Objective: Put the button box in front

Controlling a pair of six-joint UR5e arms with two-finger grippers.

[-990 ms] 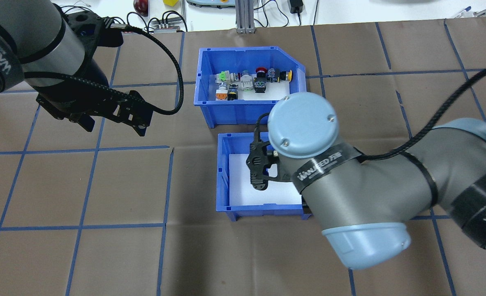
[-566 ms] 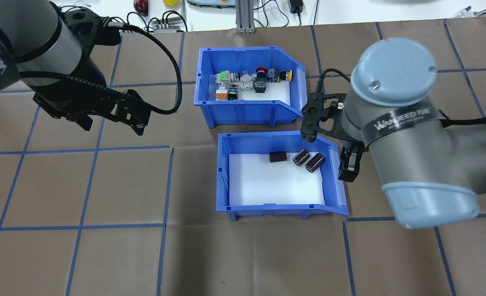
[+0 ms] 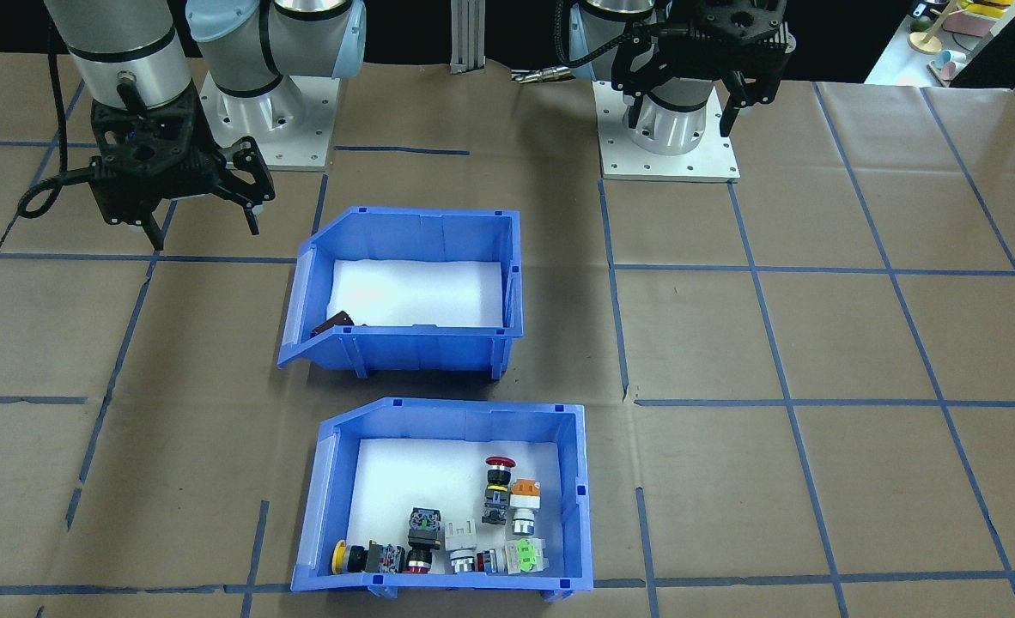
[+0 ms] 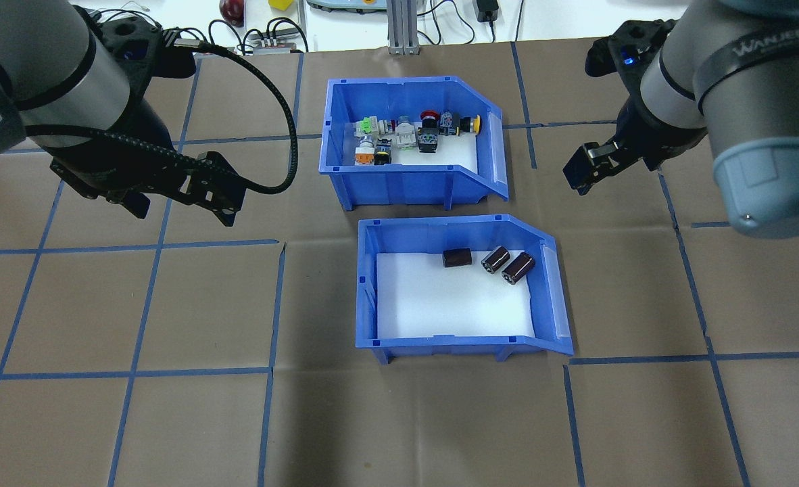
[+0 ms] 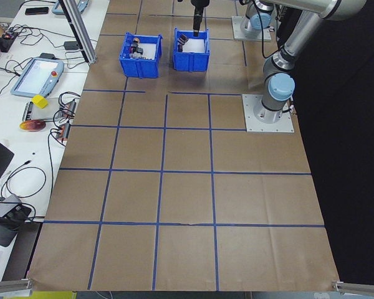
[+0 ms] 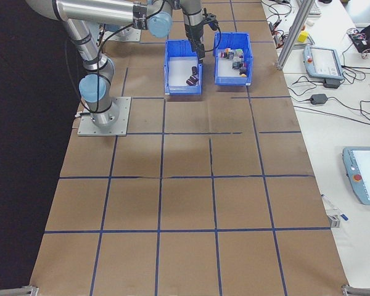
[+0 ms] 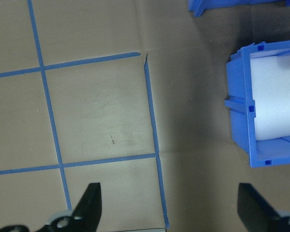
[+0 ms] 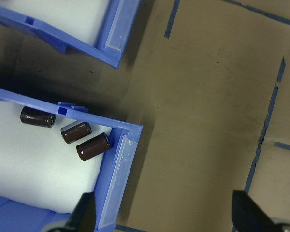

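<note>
Button box (image 4: 409,138) is seen beyond the cylinder bin (image 4: 453,287) — left gripper (image 7: 169,203) and right gripper (image 8: 162,210) both spread, nothing held.

button box (image 4: 409,138) farther from robot, cylinder bin (image 4: 453,291) just behind it, approx aligned

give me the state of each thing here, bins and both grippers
button box: upright on the table, far side from the robot, switches inside, not held
switches: loose along the box's far wall
second blue bin: upright, nearer the robot, not held
dark cylinders: three lying on their sides in the second bin
left gripper: open, empty, above bare table
right gripper: open, empty, off the second bin's corner
</note>
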